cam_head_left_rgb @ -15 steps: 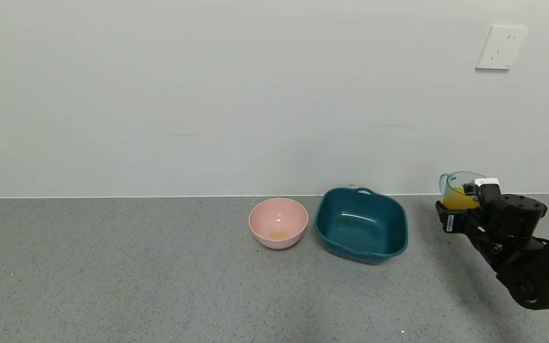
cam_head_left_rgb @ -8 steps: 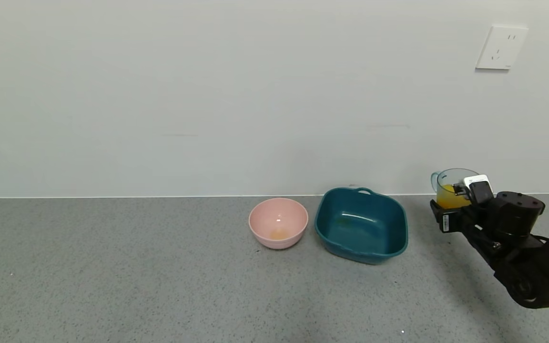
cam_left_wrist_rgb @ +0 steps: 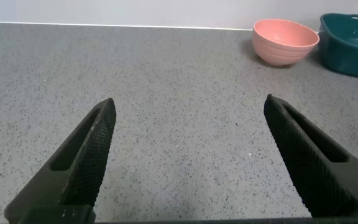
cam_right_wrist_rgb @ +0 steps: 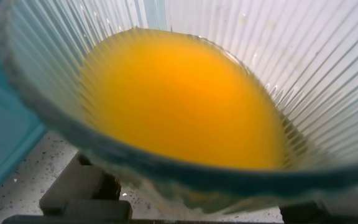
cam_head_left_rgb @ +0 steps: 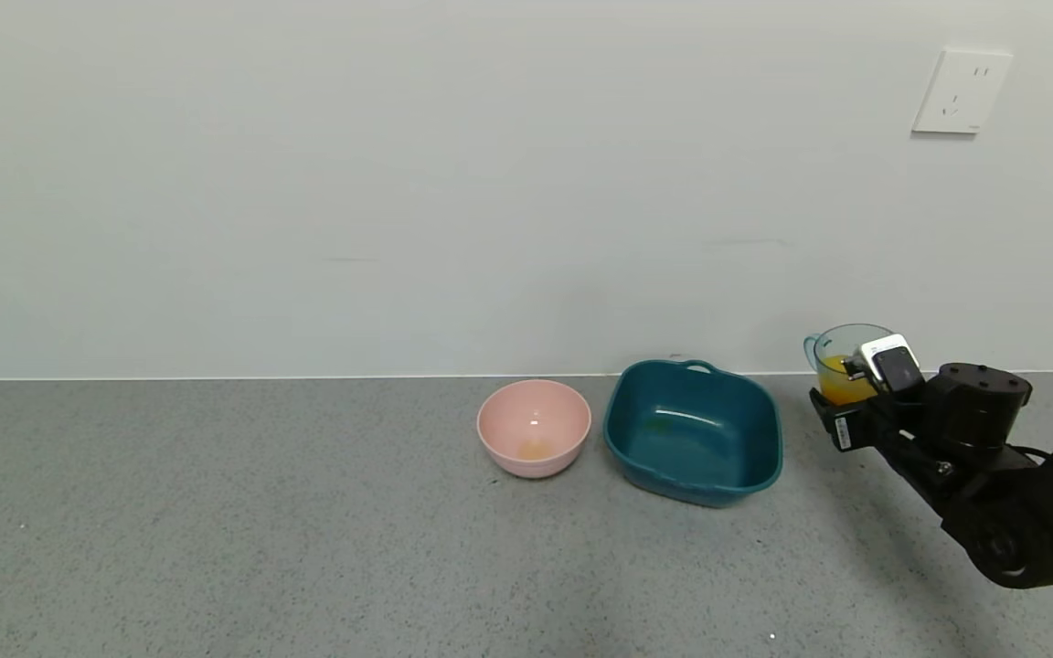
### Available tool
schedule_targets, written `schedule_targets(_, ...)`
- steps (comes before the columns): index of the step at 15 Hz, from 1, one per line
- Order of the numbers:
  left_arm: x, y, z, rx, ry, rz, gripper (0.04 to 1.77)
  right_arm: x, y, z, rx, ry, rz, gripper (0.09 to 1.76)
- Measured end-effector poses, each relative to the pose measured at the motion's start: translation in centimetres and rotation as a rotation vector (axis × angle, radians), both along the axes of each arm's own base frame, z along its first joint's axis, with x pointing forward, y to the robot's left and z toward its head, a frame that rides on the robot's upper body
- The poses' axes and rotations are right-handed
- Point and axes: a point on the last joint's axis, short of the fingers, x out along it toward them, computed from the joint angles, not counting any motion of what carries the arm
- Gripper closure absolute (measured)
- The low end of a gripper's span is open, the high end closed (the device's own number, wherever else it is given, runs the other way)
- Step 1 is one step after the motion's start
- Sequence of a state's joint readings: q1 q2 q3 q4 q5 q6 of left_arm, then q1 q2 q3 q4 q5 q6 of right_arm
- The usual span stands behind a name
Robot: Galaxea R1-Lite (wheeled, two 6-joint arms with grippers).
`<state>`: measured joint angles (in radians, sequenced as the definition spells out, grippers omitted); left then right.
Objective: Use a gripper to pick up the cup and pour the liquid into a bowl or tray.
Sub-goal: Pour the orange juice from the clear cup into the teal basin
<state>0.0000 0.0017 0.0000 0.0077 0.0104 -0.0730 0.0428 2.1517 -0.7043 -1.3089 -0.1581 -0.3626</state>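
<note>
My right gripper (cam_head_left_rgb: 842, 402) is shut on the translucent blue-green cup (cam_head_left_rgb: 839, 352) and holds it above the counter, just right of the dark teal tub (cam_head_left_rgb: 693, 431). The cup leans slightly toward the tub. Orange-yellow liquid (cam_head_left_rgb: 837, 388) fills its lower part. In the right wrist view the cup (cam_right_wrist_rgb: 328, 93) fills the picture, with the liquid (cam_right_wrist_rgb: 185, 99) inside and the tub's wall (cam_right_wrist_rgb: 5, 137) at one side. The left gripper (cam_left_wrist_rgb: 188, 124) is open and empty over bare counter.
A round pink bowl (cam_head_left_rgb: 534, 427) with a little orange residue stands left of the tub; it also shows in the left wrist view (cam_left_wrist_rgb: 286, 41) beside the tub (cam_left_wrist_rgb: 350, 34). A wall with a socket (cam_head_left_rgb: 961, 91) backs the grey counter (cam_head_left_rgb: 261, 530).
My right gripper has carried the cup leftward toward the teal tub and tilted it slightly. The bowls have not moved.
</note>
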Motion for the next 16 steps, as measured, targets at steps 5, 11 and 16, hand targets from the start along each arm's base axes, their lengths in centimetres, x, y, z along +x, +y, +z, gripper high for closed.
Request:
schedule_targets(5, 0.0, 0.0, 0.0, 0.000, 0.000, 0.000, 0.09, 0.3, 1.3, 0.4, -0.048, 0.023, 0.034, 0.50)
schedule_targets(11, 0.0, 0.0, 0.0, 0.000, 0.000, 0.000, 0.09, 0.8, 3.2, 0.9, -0.113, 0.039, 0.084, 0.50)
schedule_targets(16, 0.0, 0.0, 0.0, 0.000, 0.000, 0.000, 0.09, 1.0, 4.1, 1.2, -0.169, 0.039, 0.100, 0.50)
